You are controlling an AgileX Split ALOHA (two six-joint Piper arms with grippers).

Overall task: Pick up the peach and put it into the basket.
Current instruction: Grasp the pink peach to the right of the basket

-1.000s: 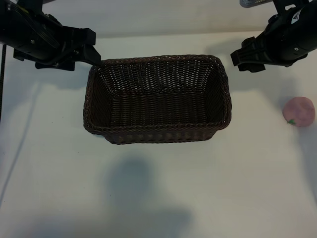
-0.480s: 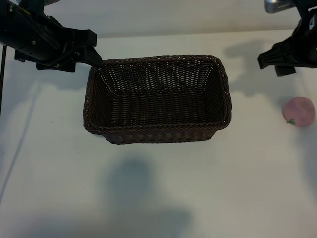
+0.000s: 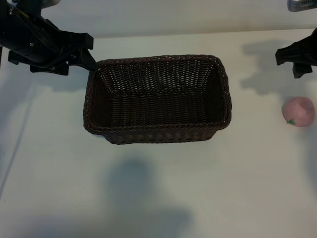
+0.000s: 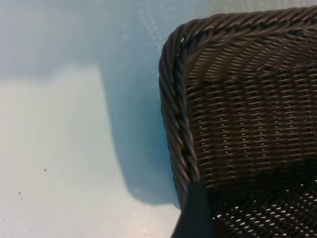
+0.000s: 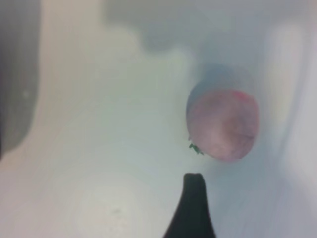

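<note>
My right gripper (image 3: 297, 58) hangs wide open, empty, peach (image 3: 298, 111) on the table (image 3: 158, 188) just beneath-beside it. My left gripper (image 3: 81, 57), also wide, sits at wicker basket (image 3: 157, 126) corner.

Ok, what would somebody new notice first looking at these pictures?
Probably the big dark wicker basket, empty in the middle of the white table. Next, the small pink peach lying alone near the table's right edge, with the right gripper open just beyond it. The left gripper sits open at the basket's far left corner.
</note>
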